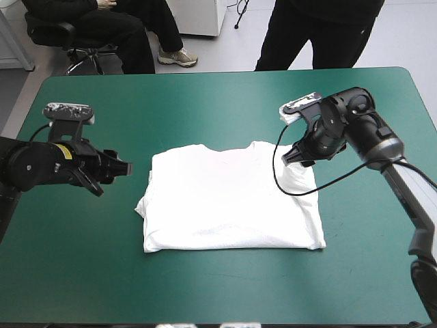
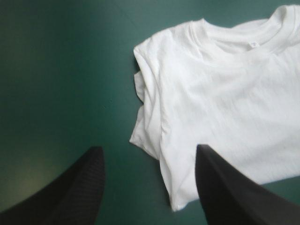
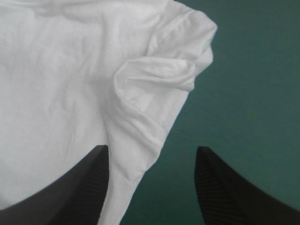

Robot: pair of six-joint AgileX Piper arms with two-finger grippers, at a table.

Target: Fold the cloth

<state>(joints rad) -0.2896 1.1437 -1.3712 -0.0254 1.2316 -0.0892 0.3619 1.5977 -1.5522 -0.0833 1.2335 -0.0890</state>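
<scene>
Flagging mis-grip risk. High view: T-shirt [image 1: 229, 198] lies flat mid-table; left gripper [image 1: 117, 171] and right gripper [image 1: 297, 158] are both part open and empty, one off each shoulder. Left wrist: doubled sleeve edge just ahead of fingers, could pinch one layer only. Right wrist: bunched sleeve fold ahead between fingers, could drag crooked. Bare teal-green cover [image 1: 205, 287] all round, room enough.

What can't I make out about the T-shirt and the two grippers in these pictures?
High view: the right gripper hides one shoulder of the T-shirt; whether they touch cannot be told.
Left wrist view: the neck label is too small to read.
Right wrist view: the picture's edge cuts off most of the T-shirt.
</scene>
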